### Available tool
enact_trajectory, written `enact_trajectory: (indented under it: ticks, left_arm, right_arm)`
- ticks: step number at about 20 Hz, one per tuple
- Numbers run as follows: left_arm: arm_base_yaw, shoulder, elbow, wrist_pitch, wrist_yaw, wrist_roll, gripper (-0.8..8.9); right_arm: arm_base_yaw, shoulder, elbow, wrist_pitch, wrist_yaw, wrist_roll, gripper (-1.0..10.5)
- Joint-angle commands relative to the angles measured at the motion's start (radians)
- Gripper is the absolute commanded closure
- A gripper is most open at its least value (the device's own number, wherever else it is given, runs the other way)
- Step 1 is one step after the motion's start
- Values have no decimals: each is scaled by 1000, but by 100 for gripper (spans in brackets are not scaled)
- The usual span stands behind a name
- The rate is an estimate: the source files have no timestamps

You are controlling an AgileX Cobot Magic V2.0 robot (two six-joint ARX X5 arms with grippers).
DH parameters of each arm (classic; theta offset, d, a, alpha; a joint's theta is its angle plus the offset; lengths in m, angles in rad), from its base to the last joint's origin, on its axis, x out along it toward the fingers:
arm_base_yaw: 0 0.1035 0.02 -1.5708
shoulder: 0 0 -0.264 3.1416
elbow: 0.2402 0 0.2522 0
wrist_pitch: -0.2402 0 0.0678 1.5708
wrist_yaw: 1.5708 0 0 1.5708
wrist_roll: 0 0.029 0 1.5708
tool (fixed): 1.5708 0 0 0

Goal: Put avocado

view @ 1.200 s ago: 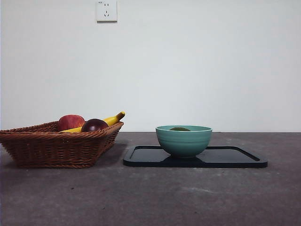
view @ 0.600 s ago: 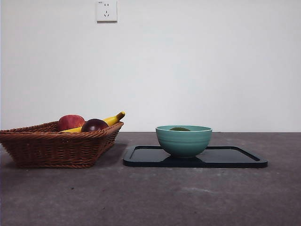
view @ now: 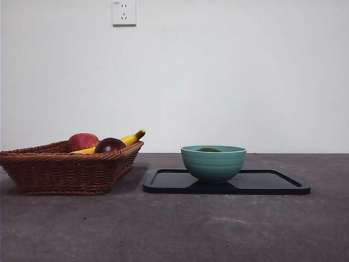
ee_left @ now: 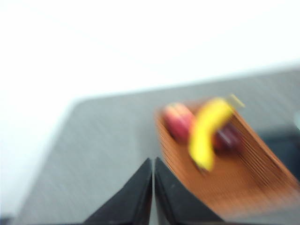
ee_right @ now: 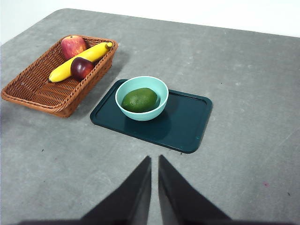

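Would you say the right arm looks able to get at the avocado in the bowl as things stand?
Probably yes: the avocado lies uncovered in the open-topped bowl, with nothing above it, and the right hand sits high with bare table between.

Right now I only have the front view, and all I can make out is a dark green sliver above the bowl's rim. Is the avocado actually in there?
Observer: Yes. The right wrist view shows the avocado lying inside the teal bowl, with nothing else in it.
Operator: Where does the bowl sit on the tray?
Observer: Near the middle of the dark tray, slightly toward the wicker basket; the rest is bare.
Operator: I can't see either arm. Where are the grippers?
Observer: The right gripper is shut and well away from the tray. The left gripper is also shut, beside the basket; its picture is blurred.
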Motion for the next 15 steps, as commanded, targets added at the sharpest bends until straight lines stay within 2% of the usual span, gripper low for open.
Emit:
enact_trajectory:
  ticks: [1,4,7,15]
  left_arm:
    - [64,-45,-150,180,-1,-39,807]
    - [122,-122,-346,319,32,-186,807]
    - [129,-165,-465,358,199,-176,807]
    - [129,-165,-596,372,193,-152,807]
  right_arm:
    - [7,2,6,12,1,4,928]
    - [7,2,6,12,1,4,928]
    - [7,2,6,12,1,4,928]
    - [7,2,6,12,2,4,928]
